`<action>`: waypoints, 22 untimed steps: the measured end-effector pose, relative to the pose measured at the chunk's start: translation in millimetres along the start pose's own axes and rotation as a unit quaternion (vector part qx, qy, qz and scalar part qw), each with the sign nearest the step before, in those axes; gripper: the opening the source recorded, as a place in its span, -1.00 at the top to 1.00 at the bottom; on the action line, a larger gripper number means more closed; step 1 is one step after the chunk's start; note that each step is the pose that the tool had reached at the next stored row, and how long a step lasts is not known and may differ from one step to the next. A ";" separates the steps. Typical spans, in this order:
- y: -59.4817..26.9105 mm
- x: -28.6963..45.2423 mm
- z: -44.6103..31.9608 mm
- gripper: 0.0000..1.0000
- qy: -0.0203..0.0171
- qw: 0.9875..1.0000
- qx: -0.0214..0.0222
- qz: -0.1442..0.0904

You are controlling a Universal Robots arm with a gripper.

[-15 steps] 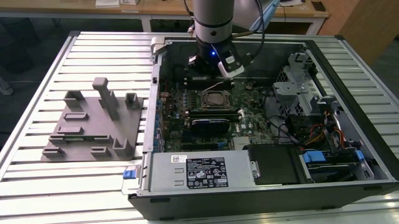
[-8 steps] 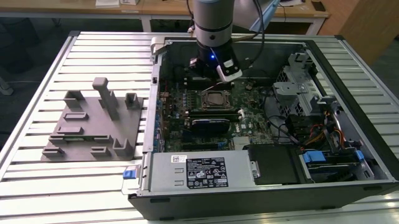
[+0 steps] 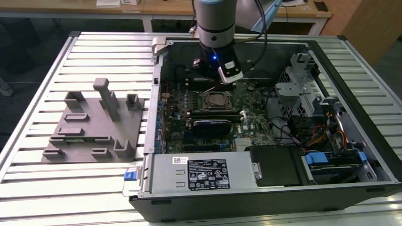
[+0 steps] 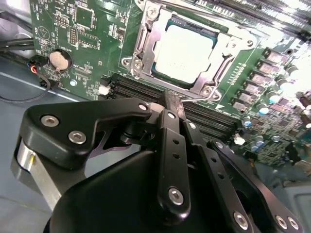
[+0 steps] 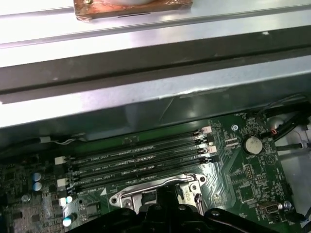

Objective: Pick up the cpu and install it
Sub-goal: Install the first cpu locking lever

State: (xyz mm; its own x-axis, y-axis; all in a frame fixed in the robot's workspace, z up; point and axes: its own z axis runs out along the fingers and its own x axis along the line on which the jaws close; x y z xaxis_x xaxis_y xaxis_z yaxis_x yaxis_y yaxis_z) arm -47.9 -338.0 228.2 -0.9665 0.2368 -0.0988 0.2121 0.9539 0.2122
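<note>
The small flat square cpu with its silvery-white metal top (image 4: pixel 183 51) is seen lying inside the dark metal-framed square socket (image 4: pixel 146 63) on the green motherboard (image 4: pixel 73 43), apparently already seated there. The frame is set close around all of its edges, which would keep the chip square to the contacts beneath. In the exterior view the same socket (image 3: pixel 217 99) sits near the middle of the open black computer case (image 3: pixel 351 188), which lies on its side on the slatted metal desk (image 3: pixel 37 188), presumably so the board can be reached from above.

The black gripper (image 4: pixel 171 104) is held just beside the socket, over the memory slots, and nothing is seen between its jaws, which appear drawn together.

One cpu and one socket are counted. Four long black memory slots (image 5: pixel 141 158) are counted beside the socket in the first wrist view, and one round coin battery (image 5: pixel 252 144). One grey moulded fixture (image 3: pixel 94 127) rests on the desk beside the case.
</note>
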 end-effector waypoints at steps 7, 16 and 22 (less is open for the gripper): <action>5.9 -1.8 5.9 0.79 -0.002 1.000 0.001 0.010; 9.1 -2.6 8.9 0.79 -0.004 1.000 0.002 0.017; 8.4 -1.7 11.6 0.79 -0.024 1.000 -0.003 0.014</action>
State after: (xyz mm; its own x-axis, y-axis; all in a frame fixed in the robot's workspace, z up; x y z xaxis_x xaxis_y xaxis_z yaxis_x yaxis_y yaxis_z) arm -42.8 -328.3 218.9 -0.9522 0.2720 -0.1390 0.2379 0.9459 0.2207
